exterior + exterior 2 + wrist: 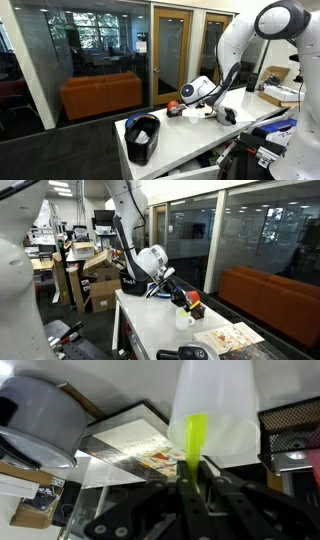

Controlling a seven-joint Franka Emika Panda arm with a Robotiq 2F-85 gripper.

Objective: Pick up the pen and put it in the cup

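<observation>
My gripper [192, 472] is shut on the pen [194, 438], a thin yellow-green stick that sticks out past the fingertips. In the wrist view the pen's tip lies over the opening of the white cup [213, 405]. In an exterior view the gripper [182, 293] hangs tilted just above the small white cup [186, 319], and a bit of the pen [192, 299] shows at the fingers. In an exterior view the gripper [181, 103] is over the far end of the white table [200, 138]; the cup is just below it.
A small red rounded object [197, 309] sits right beside the cup and also shows in an exterior view [172, 104]. A large black bin [143, 138] stands at the table's near end. A colourful printed sheet [230, 338] lies on the table.
</observation>
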